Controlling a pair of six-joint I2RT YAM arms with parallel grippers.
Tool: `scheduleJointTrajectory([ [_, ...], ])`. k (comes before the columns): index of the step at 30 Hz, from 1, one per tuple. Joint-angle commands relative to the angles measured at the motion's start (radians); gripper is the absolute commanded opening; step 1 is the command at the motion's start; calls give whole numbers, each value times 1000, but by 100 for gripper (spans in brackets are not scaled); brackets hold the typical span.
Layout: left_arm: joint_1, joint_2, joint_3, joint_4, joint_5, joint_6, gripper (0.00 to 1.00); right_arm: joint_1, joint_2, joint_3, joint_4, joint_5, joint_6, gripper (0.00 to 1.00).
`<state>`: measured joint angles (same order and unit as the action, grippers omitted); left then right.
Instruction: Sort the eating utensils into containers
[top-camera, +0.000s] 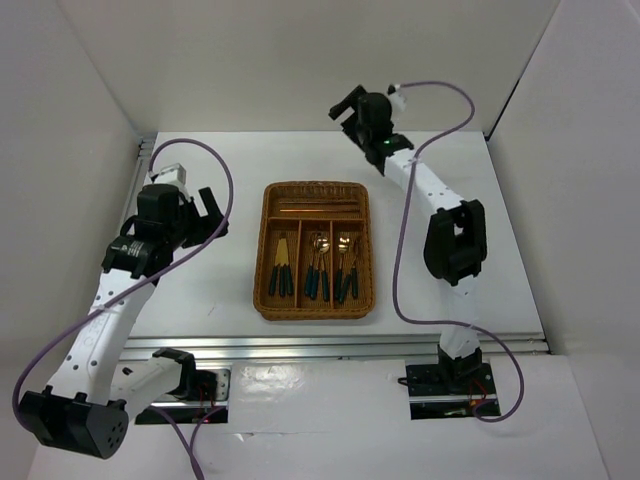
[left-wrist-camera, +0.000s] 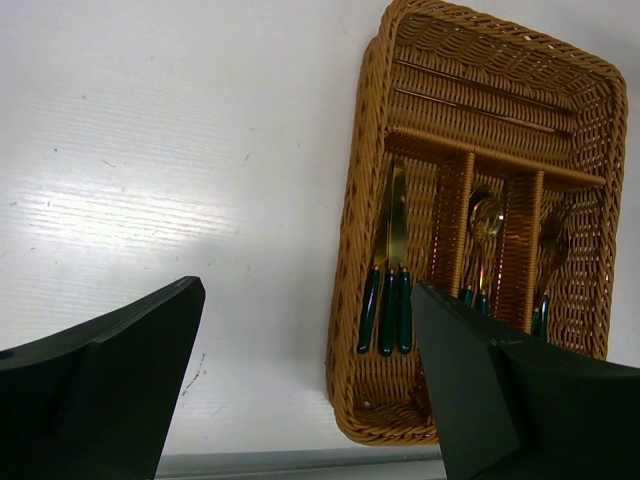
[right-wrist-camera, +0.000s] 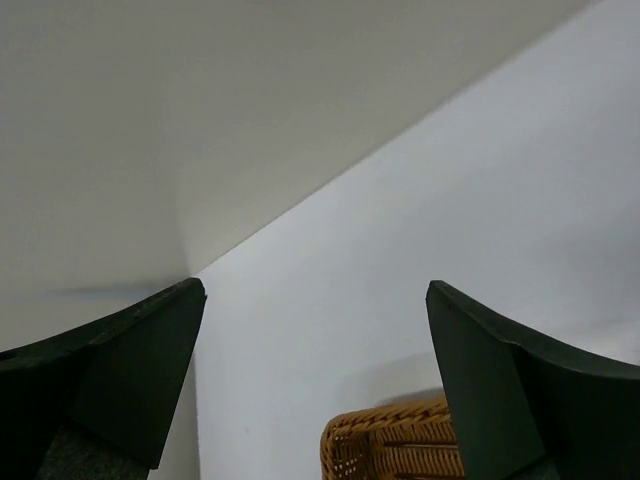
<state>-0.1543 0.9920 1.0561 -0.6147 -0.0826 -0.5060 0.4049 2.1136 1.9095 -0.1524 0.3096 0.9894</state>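
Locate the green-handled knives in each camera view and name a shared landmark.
Top external: left of centre, knives in leftmost long section of wicker tray.
Left wrist: right of centre, same section.
Right wrist: not in view.
Shared landmark: the wicker tray, its corner at right wrist's bottom edge.
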Motion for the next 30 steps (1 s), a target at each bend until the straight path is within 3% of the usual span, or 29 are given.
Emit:
scheduleJointTrajectory([
  [1, -4, -18, 25, 3, -40, -11, 100, -43, -27, 151, 8, -329, -347, 100],
  [6, -4, 29, 35, 46, -40, 9, 100, -104, -220, -33, 48, -425, -601, 100],
  [9, -4, 63, 54, 92, -17, 34, 100, -127, -358, -145, 16, -399, -727, 100],
  [13, -4, 134, 74, 150, -8, 52, 100, -138, -521, -326, 5, -232, -854, 100],
  [18, -4, 175, 74, 236, 29, 64, 100, -163, -706, -590, 40, -152, -874, 100],
  [24, 6, 186, 74, 340, 73, 95, 100, -183, -911, -850, 66, -178, -821, 100],
  [30, 25, 166, 29, 397, 83, 95, 100, -183, -989, -941, 16, -167, -790, 100],
])
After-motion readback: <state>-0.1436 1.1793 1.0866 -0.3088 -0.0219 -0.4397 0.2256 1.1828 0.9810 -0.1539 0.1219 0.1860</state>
